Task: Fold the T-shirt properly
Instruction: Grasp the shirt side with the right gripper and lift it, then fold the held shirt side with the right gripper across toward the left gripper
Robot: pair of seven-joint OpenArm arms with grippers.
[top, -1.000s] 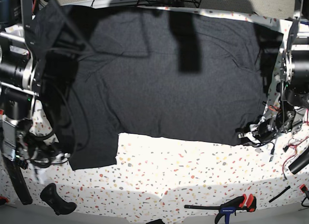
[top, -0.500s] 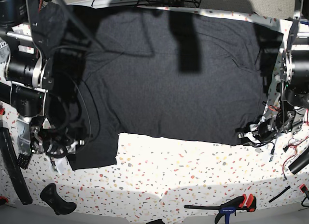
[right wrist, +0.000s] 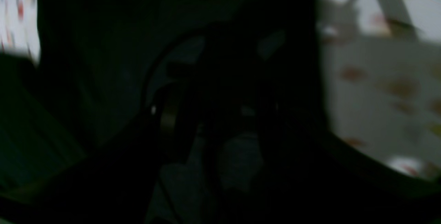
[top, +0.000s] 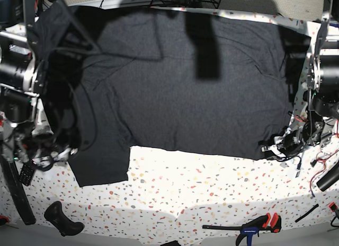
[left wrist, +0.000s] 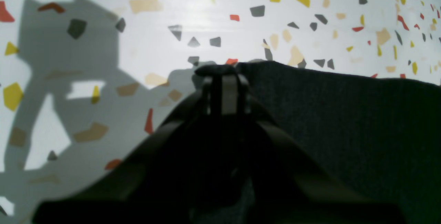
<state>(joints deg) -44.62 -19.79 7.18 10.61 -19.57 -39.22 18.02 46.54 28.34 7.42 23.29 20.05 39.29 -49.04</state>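
You are seeing no legible writing; left gripper (left wrist: pixel 224 79) is clenching the T-shirt (top: pixel 185 87) corner (right gripper (top: pixel 45 153), state unclear, has shifted leftward).

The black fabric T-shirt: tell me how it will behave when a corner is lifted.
The black fabric T-shirt lies flat with soft wrinkles, so it will probably drape limply. It covers much of the speckled table, so the rest would likely drag behind. The left gripper, shut at its hem, suggests thin cloth pinches easily.

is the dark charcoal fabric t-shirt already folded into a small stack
No, in the base view the dark charcoal fabric T-shirt lies spread flat across the speckled white table, one sleeve reaching toward the front edge.
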